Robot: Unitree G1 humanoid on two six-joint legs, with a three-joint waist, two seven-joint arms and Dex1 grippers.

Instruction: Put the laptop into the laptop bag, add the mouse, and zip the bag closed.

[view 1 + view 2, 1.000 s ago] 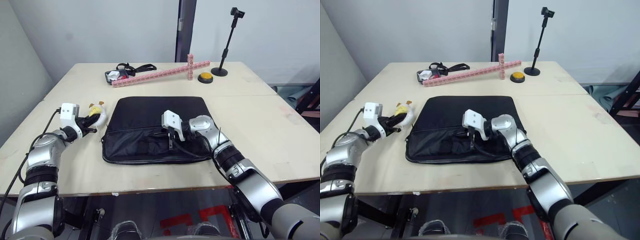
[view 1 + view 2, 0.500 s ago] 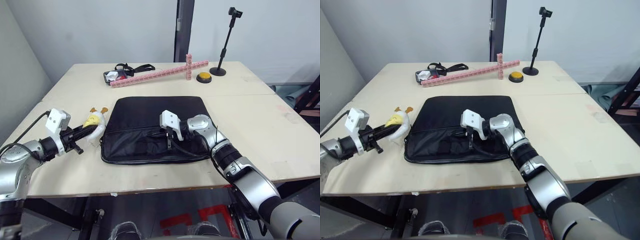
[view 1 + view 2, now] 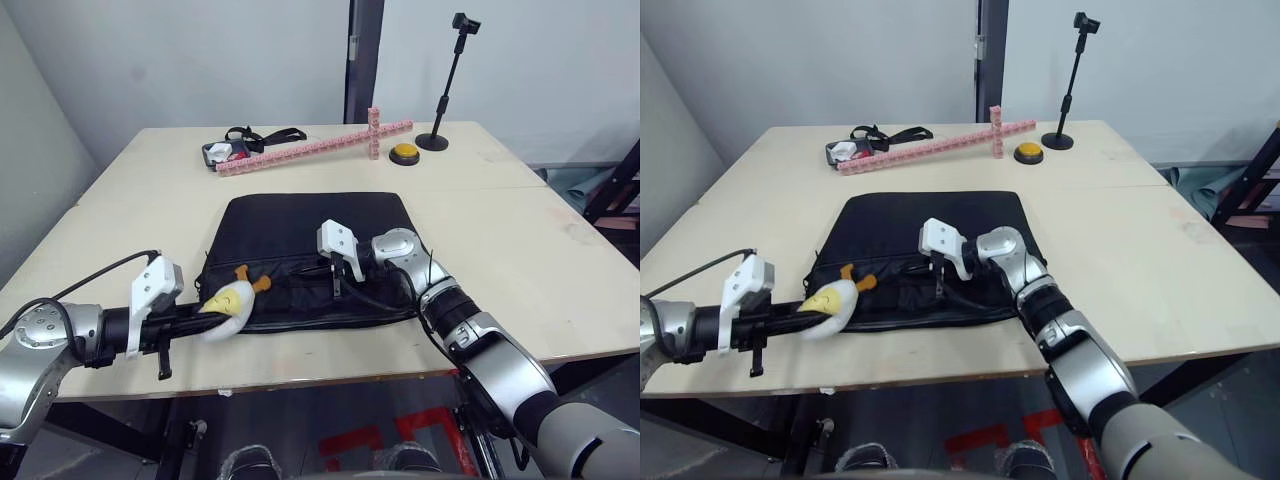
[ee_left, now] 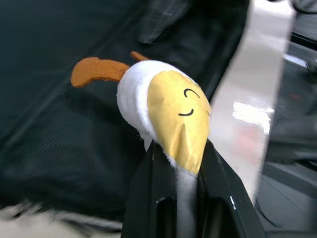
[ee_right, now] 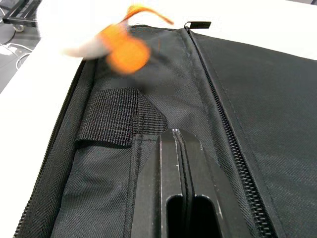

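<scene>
A black laptop bag [image 3: 310, 255] lies flat on the table. The right gripper [image 3: 340, 288], fingers pressed together, rests on its front pocket. The left gripper [image 3: 212, 308], reaching low along the near edge, clamps a white plush egg toy [image 3: 229, 298], not the mouse; the toy hangs on the bag's zip pull, so no swap is needed.

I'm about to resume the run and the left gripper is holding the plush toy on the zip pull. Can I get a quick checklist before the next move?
1. Left gripper holds the toy on the zip pull: ok, it is shut on a white plush egg toy with a yellow face.
2. Plush toy by the laptop bag: ok, it is at the bag's near left corner.
3. Right gripper free: cannot tell, fingers shut against the bag's front panel.
4. Laptop inside the bag: cannot tell.
5. Bag flat on the table: ok.
</scene>
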